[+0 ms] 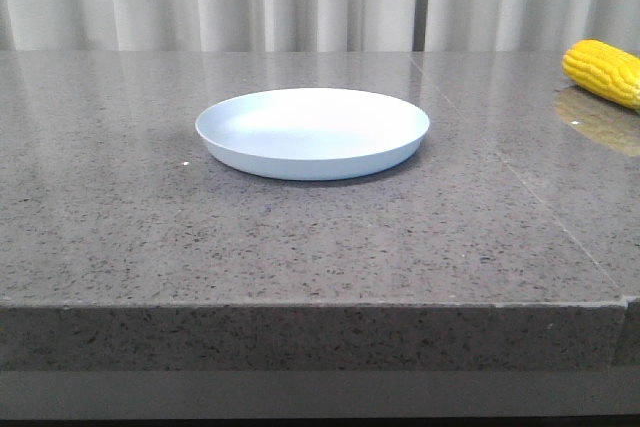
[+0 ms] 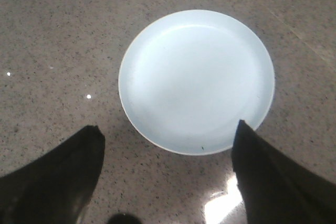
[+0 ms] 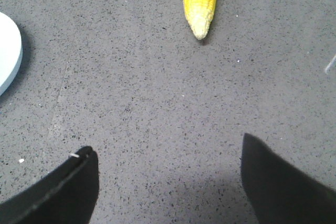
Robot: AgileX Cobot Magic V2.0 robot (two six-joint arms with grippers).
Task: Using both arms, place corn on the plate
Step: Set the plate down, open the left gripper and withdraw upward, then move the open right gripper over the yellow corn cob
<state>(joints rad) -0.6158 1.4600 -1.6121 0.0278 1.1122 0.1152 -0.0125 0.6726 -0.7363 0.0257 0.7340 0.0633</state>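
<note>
i hold both arms' jaws apart above the tabletop point(image 1: 300, 247): plate point(image 1: 312, 133) bare, corn point(image 1: 604, 71) lying well apart at right.

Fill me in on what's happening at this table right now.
Nothing is being held yet. The plate sits bare in the middle of the grey stone table. The corn lies on the table far to the plate's right, apart from it. The left gripper hangs open above the plate's near edge, and the right gripper hangs open over bare table, with the corn's pale tip ahead of its fingers.
</note>
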